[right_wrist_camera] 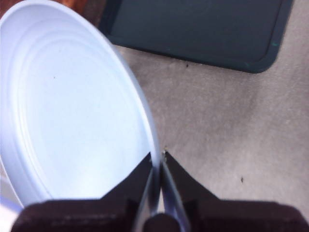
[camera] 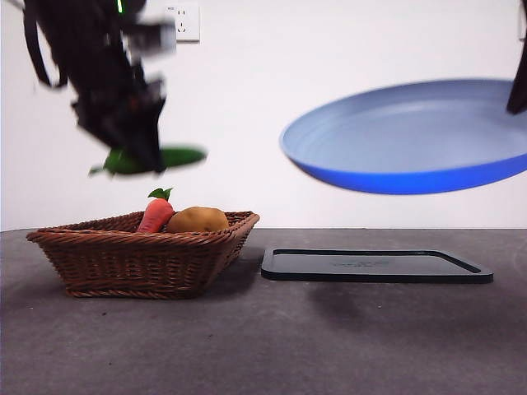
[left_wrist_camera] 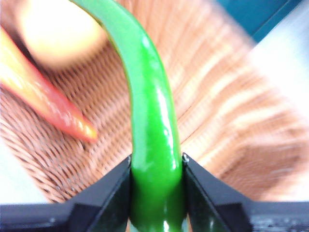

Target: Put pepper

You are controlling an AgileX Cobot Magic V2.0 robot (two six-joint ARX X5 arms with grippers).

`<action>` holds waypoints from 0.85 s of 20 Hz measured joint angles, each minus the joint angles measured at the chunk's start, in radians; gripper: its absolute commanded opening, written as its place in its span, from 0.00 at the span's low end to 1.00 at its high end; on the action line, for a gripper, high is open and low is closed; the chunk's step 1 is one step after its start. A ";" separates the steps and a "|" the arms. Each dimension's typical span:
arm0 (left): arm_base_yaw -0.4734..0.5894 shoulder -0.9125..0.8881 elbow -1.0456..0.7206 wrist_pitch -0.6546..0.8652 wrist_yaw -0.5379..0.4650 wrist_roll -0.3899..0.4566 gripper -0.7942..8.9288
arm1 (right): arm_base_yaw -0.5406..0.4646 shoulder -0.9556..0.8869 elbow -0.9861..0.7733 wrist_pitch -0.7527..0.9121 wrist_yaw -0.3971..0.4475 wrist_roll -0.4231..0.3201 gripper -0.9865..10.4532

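Jaws: both pairs are closed on something. The left gripper (left_wrist_camera: 157, 166) pinches the pepper (left_wrist_camera: 149, 125) across its body, one jaw on each flank. The right gripper (right_wrist_camera: 158, 162) is clamped thin on the rim of the blue plate (right_wrist_camera: 72, 111).

Blue plate: largest thing in sight, held in the air at a tilt in the front view (camera: 412, 136), its hollow facing up and toward the camera, and bare as far as can be seen. It hangs above the black tray (camera: 375, 265), well apart from it.

Table: grey, with a bare stretch in front (camera: 272, 346).

Wicker basket: sits on the table on the left (camera: 123, 259), just beside the tray (whether the two touch I cannot tell).

Black tray: flat on the table, nothing on it.

Left arm: dark and blurred at upper left of the front view, its gripper (camera: 136, 152) above the basket.

Pepper (camera: 169, 159): glossy green, lifted clear of the basket, lying roughly level in the grip, still above the basket and well short of the plate.

Potato: tan, in the basket (camera: 198, 220).

Carrot: orange-red with green leaves, in the basket beside the potato (camera: 155, 214).

Progress: by my reading about halfway. The pepper is picked and the plate is raised to receive it. Left to do: carry the pepper across over the plate, lower it in, and let go.
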 measured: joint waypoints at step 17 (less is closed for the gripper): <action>-0.305 0.044 0.004 0.006 0.134 -0.053 0.20 | 0.100 0.310 0.000 0.300 -0.198 0.277 0.09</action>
